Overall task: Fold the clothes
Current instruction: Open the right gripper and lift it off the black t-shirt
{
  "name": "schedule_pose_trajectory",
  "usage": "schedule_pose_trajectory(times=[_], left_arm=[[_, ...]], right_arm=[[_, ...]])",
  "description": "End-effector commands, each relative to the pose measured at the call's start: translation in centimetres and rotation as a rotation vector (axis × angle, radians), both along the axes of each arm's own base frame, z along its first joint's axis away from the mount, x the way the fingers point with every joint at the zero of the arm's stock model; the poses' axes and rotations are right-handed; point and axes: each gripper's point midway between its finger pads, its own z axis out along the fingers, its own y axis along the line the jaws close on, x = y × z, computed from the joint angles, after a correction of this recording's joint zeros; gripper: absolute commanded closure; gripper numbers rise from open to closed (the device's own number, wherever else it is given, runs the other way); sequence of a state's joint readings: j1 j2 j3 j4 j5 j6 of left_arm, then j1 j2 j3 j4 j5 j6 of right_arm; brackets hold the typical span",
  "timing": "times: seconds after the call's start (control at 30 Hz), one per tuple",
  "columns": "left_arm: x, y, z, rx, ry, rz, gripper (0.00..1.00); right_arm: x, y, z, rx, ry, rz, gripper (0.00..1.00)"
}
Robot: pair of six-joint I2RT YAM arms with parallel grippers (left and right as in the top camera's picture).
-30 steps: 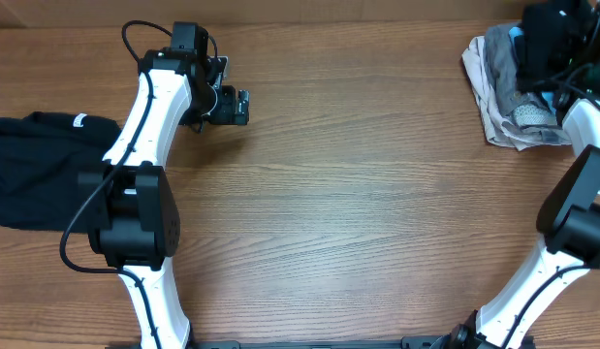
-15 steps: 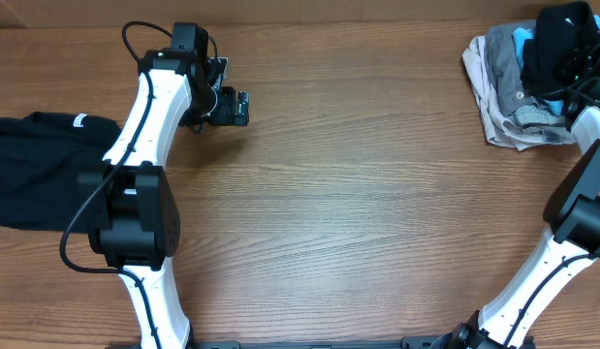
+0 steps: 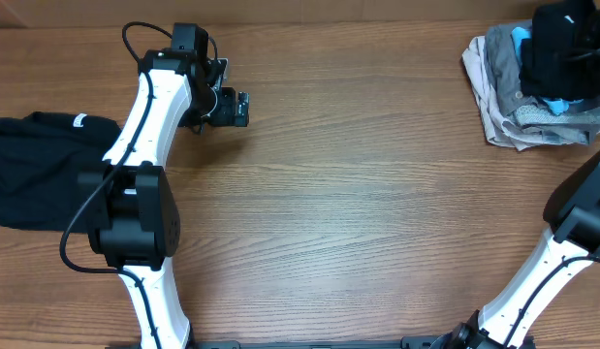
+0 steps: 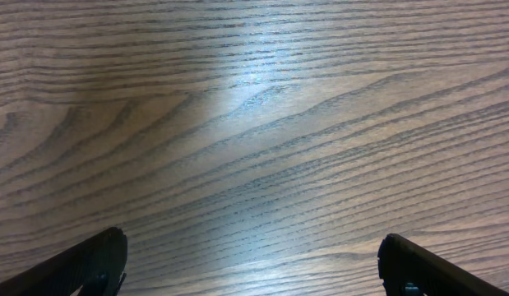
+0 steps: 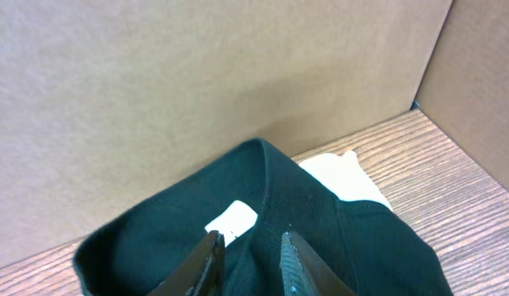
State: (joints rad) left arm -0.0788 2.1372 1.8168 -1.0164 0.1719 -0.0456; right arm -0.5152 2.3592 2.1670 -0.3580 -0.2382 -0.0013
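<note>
Fabric this limp sags and slips, so the collar (image 5: 266, 168) is my best hold. My right tool (image 5: 249, 245) has let go of a black shirt (image 5: 344, 226) there, over the pile (image 3: 498, 111), upper right; left tool (image 4: 250, 265) gapes above the table (image 4: 254, 123); second shirt (image 3: 33, 174) lies far left.

— Where does everything lie on the table (image 3: 358, 223)?

— One T-shirt (image 3: 33, 179) lies at the left edge, partly hidden under the left arm (image 3: 159, 97); the left gripper (image 3: 243, 107) hangs over bare wood behind it and to its right, well apart from any cloth.

— And the right side?

— A pile of garments (image 3: 508, 121) sits in the far right corner; a second T-shirt (image 3: 556, 44) is over it, its collar released from the fingers of the right gripper (image 5: 250, 259); its neck tag (image 5: 231, 222) lies just behind them; a cardboard wall (image 5: 196, 82) stands behind.
</note>
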Motion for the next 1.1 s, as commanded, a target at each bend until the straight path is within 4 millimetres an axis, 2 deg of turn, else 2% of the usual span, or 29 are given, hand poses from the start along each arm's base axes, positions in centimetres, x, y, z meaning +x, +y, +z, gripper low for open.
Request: schedule_pose_trajectory(times=[0.0,0.17,0.3,0.33,0.43,0.47,0.53,0.6,0.63,0.73,0.8,0.9,1.0,1.07], left_arm=[[-0.1,-0.1,-0.4,0.002,0.003,-0.024,0.0],[0.0,-0.1,-0.3,0.002,-0.001,-0.024,0.0],[0.0,0.0,-0.4,0.004,-0.002,-0.023,0.0],[0.0,0.0,-0.4,0.007,-0.002,-0.022,0.0],[0.0,0.3,-0.4,0.022,-0.001,-0.019,0.0],[0.0,0.4,-0.4,0.03,-0.003,-0.017,0.0],[0.0,0.4,-0.4,0.03,-0.003,-0.017,0.0],[0.0,0.4,-0.4,0.03,-0.002,-0.017,0.0],[0.0,0.4,-0.4,0.03,-0.002,-0.017,0.0],[0.0,0.4,-0.4,0.03,-0.001,-0.017,0.0],[0.0,0.4,-0.4,0.03,-0.002,-0.017,0.0],[0.1,0.4,-0.4,0.03,-0.006,-0.016,0.0],[0.2,0.5,-0.4,0.032,-0.011,-0.016,0.0],[0.4,0.8,-0.4,0.052,-0.019,-0.011,0.0]], right_arm=[[0.2,0.7,-0.3,0.011,0.012,0.018,0.73],[0.9,1.8,-6.0,0.057,0.095,0.038,0.73],[1.5,3.3,-13.1,0.106,0.189,0.061,0.71],[1.5,3.9,-15.6,0.123,0.223,0.069,0.69],[0.9,5.5,-20.0,0.167,0.305,0.089,0.67],[0.6,6.3,-21.3,0.185,0.339,0.099,0.64],[0.5,6.9,-21.5,0.193,0.353,0.107,0.62],[0.7,7.1,-20.0,0.213,0.352,0.12,0.6],[1.0,7.2,-18.2,0.227,0.345,0.124,0.57],[1.9,6.6,-14.0,0.246,0.3,0.092,0.0],[2.7,6.2,-10.0,0.236,0.244,0.077,0.0],[3.3,5.9,-2.0,0.21,0.122,0.062,0.0],[2.6,6.4,5.8,0.205,-0.005,0.045,0.0],[1.7,7.4,10.9,0.2,-0.083,0.046,0.0]])
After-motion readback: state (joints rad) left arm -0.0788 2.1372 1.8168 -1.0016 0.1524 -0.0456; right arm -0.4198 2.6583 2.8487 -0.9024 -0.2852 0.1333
